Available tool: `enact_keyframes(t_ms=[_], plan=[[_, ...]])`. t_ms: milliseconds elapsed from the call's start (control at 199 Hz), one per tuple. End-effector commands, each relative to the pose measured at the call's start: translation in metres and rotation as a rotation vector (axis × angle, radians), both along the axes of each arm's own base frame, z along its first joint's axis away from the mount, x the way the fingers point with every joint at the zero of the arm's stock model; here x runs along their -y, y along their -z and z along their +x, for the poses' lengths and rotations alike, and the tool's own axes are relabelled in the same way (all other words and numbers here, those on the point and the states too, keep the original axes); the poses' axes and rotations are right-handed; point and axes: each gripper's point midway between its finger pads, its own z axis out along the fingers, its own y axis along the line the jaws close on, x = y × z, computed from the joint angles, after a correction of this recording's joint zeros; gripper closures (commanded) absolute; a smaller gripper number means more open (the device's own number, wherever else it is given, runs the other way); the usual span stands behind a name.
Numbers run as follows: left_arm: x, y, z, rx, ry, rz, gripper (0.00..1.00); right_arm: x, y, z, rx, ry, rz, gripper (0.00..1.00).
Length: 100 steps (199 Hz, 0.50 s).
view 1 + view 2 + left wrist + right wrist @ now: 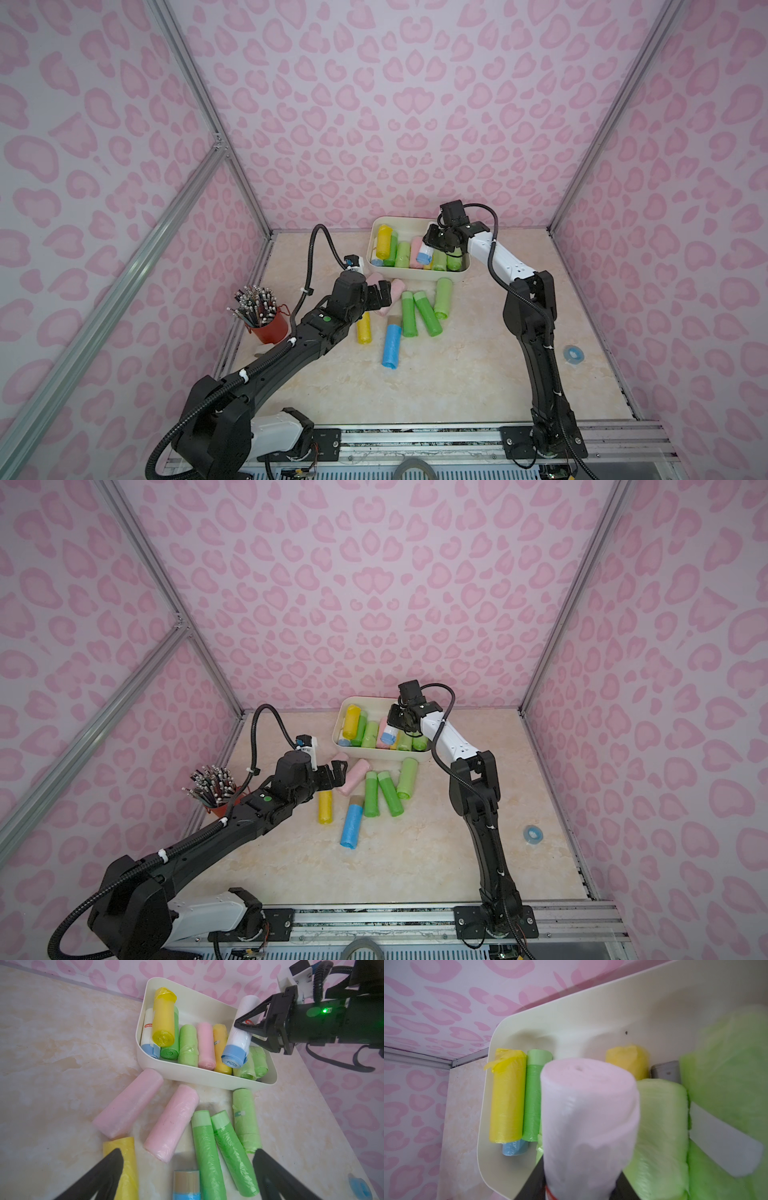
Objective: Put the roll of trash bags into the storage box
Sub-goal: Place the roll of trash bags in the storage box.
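pencil cup: red, far left, crammed with pencils; the left arm passes just beside it, so a swing could tip it.
left gripper: jaws spread wide, empty, hanging over two pink rolls on the table.
loose rolls: two pink, one yellow, one blue, three green; lying on the table in front of the box, not yet boxed.
storage box: cream, near the back wall; holds a row of rolls side by side: white-blue, green, green, pink, yellow, then green at the far end. A yellow roll lies on top of the first ones.
white roll: tilted, blue end down, over the box's right part, above the row; cannot tell if it touches the row.
right gripper: clamped on the white roll's middle.
risk: if let go while tilted, the roll may topple over the low near wall and out. The box is crowded, so it may perch on others. The stacked yellow roll could get nudged off.
tape: blue, far right, well apart.
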Motion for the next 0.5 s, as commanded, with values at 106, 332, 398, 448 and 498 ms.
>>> enact_keyframes(t_ms=[106,332,398,448,498], plan=[[-0.003,-0.009,0.001,0.015,-0.016,0.0,0.0,0.003,0.015,0.008,-0.004,-0.029,-0.093,0.59],[-0.005,-0.011,-0.001,0.019,-0.017,-0.001,0.0,0.004,0.019,0.008,-0.009,-0.06,-0.132,0.28],[-0.005,-0.012,-0.001,0.022,-0.018,-0.002,0.0,0.004,0.017,0.007,-0.01,-0.064,-0.133,0.24],[-0.006,-0.013,-0.002,0.022,-0.019,-0.004,0.0,0.005,0.011,0.006,-0.004,-0.063,-0.134,0.23],[-0.006,-0.013,-0.002,0.021,-0.021,-0.005,0.0,0.006,0.004,0.004,0.004,-0.065,-0.134,0.21]])
